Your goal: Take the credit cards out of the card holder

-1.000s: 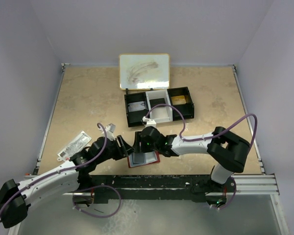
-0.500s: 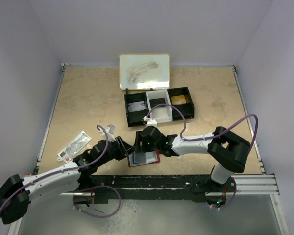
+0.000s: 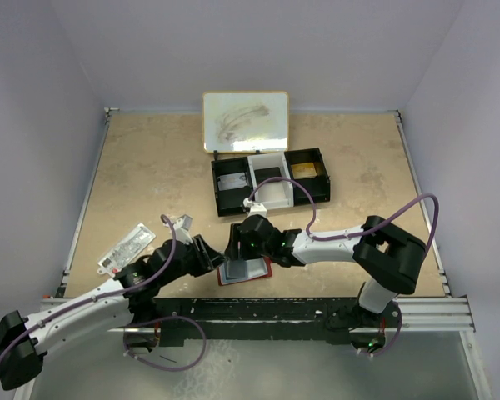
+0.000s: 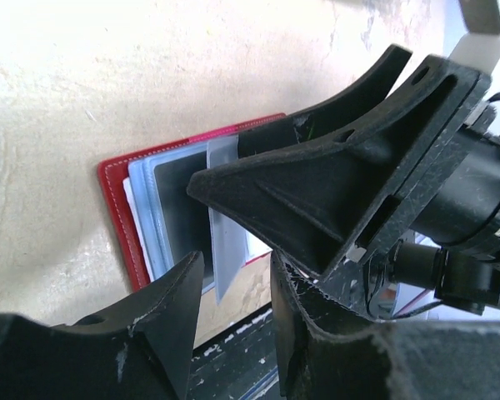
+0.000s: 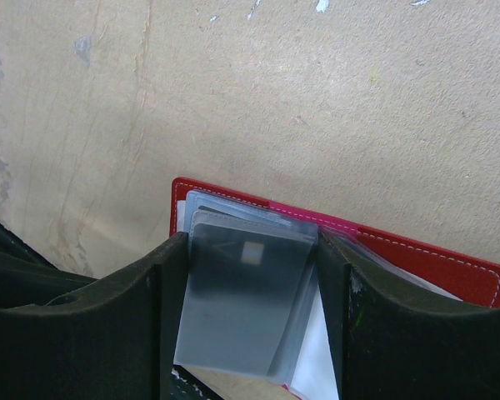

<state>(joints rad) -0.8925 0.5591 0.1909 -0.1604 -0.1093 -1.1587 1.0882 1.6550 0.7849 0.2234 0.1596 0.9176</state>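
Right tool (image 5: pixel 252 275) clamps sleeves of the card holder (image 5: pixel 417 254) crosswise; card (image 4: pixel 229 242) pokes toward left tool (image 4: pixel 233 287), the nearer one, jaws narrow around it, and we can't tell if gripped

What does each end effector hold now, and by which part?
The right end effector clamps the card holder's clear sleeves by their two side edges. A sleeve edge lies between the left end effector's fingers; hold unclear.
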